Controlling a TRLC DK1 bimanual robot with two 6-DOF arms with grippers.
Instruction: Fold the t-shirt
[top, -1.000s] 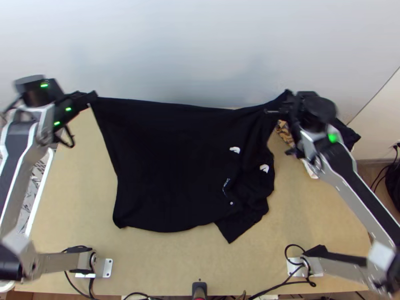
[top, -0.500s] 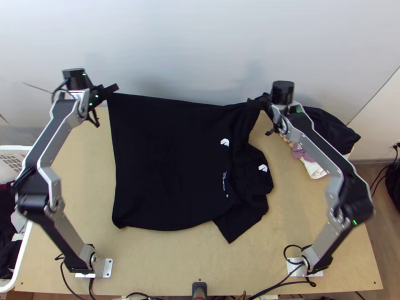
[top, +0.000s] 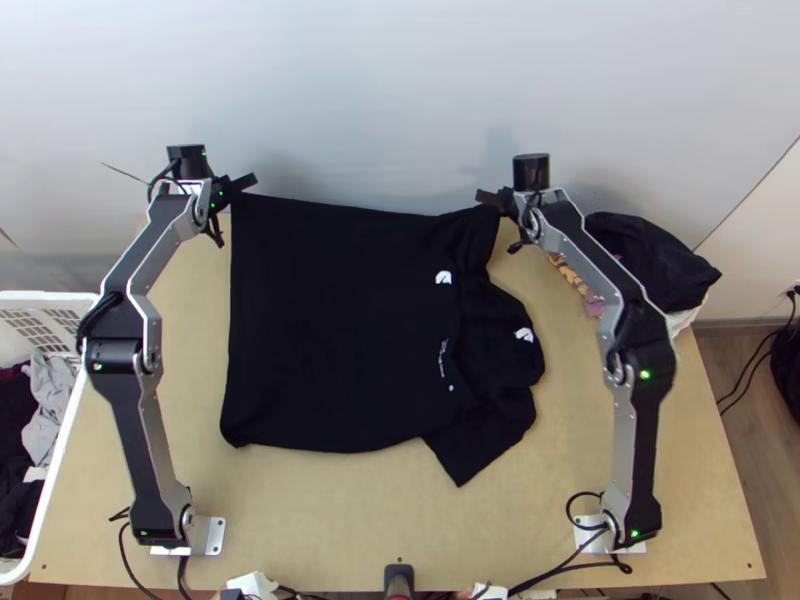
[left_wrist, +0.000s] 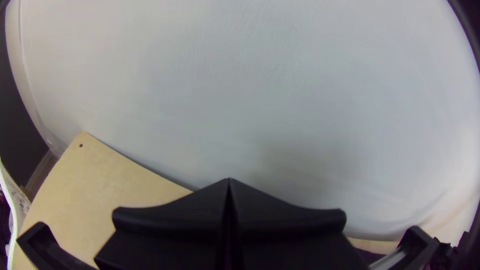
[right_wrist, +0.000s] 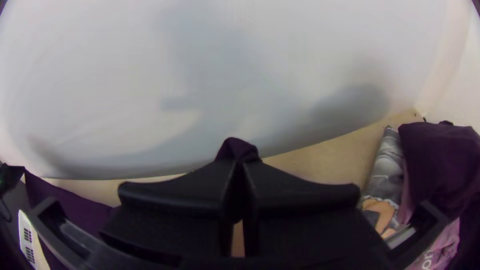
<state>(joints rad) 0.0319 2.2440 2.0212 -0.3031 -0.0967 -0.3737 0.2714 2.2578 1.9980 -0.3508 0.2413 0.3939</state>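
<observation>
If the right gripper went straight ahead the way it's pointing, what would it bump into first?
Most likely the pale wall behind the table. The right gripper points toward it, a bit of the dark t-shirt at its tips. How far off the wall is, I can't tell.

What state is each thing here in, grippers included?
Black fabric t-shirt: mostly spread, bunched at its right side
Left black two-fingered gripper: shut on the t-shirt's far-left corner
Right black two-fingered gripper: shut on the t-shirt's far edge
White plastic basket: holding clothes
Dark-topped clothes pile: heaped
</observation>
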